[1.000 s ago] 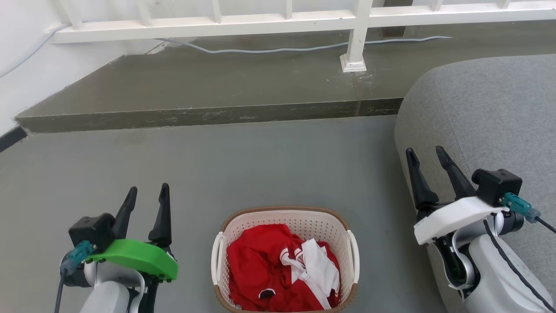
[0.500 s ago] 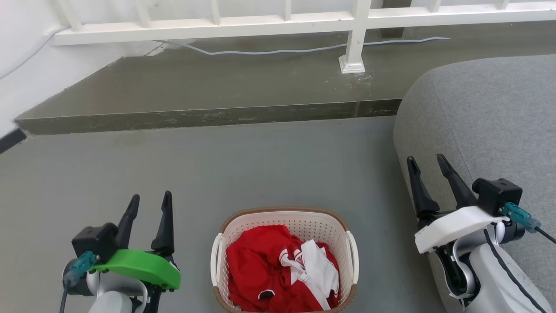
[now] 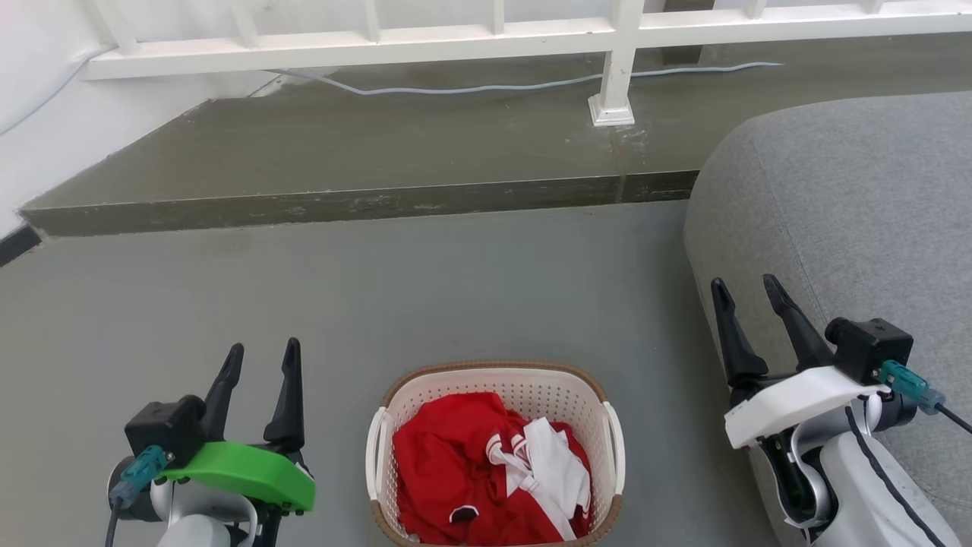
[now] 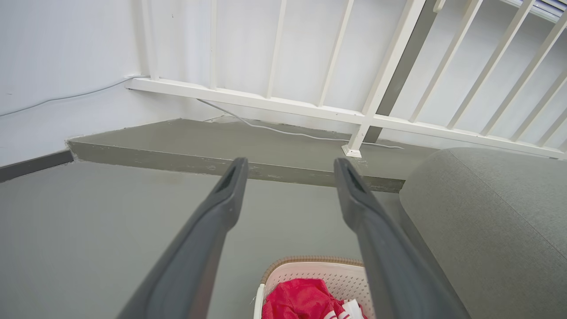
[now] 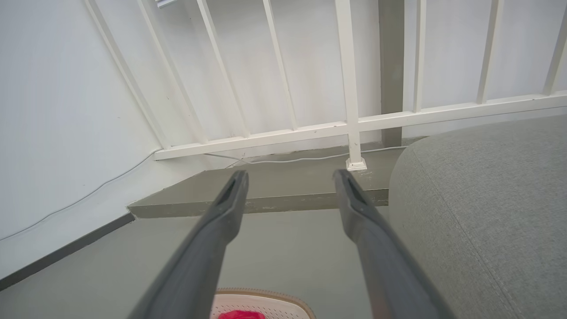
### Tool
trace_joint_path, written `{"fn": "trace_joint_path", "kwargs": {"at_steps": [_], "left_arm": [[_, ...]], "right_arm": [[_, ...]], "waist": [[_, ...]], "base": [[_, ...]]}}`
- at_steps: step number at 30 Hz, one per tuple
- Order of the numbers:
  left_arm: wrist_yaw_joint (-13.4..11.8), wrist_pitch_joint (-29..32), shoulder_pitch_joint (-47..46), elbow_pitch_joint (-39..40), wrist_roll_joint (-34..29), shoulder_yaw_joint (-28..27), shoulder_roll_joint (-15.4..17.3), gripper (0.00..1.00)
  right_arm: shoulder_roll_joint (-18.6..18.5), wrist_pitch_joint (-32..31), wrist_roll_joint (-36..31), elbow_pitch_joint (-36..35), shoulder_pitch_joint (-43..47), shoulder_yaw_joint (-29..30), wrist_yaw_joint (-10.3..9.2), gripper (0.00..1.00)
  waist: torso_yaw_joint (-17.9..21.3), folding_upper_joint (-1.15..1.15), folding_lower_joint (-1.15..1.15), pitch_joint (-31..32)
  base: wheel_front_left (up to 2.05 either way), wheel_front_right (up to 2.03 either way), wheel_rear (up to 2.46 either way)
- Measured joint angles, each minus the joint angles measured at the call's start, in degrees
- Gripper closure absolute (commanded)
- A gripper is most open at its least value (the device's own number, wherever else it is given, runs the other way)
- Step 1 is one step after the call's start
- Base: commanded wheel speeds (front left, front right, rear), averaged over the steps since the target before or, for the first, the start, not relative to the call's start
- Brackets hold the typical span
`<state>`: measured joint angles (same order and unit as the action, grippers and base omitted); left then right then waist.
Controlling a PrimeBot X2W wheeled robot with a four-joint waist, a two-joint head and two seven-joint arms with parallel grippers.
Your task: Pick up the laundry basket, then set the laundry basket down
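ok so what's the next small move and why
Probably lower the left gripper and right gripper inward toward the side handles of the laundry basket: both hang open, clear of it, while it sits on the floor between them.

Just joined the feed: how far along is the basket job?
Done: nothing yet; the cream-white perforated plastic laundry basket, holding red and white clothes, sits on the grey floor. In hand: the open left gripper and right gripper flank it, touching nothing. Left: grasp its white side handles, lift, set down.
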<state>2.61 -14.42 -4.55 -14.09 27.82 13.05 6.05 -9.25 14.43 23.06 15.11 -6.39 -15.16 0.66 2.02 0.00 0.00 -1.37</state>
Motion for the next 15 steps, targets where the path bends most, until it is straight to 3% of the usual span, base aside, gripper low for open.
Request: {"fn": "trace_joint_path", "kwargs": {"at_steps": [12,13,15], "left_arm": [[1.1,0.0,0.8,0.1,-0.5,-1.1,-0.9,0.0],[1.2,0.0,0.8,0.1,-0.6,-1.2,-1.0,1.0],[1.2,0.1,1.2,-1.1,-0.5,-1.0,-1.3,1.0]], "right_arm": [[0.8,0.0,-1.5,0.0,0.3,1.2,0.84,0.0],[0.8,0.0,-1.5,0.0,0.3,1.2,0.82,1.0],[1.2,0.0,-1.5,1.1,0.8,1.1,0.79,1.0]], "waist": [[0.4,0.0,0.0,-0.5],[0.4,0.0,0.0,-0.5],[0.4,0.0,0.0,-0.5]], "base": [[0.0,0.0,0.0],[0.0,0.0,0.0],[0.0,0.0,0.0]]}}
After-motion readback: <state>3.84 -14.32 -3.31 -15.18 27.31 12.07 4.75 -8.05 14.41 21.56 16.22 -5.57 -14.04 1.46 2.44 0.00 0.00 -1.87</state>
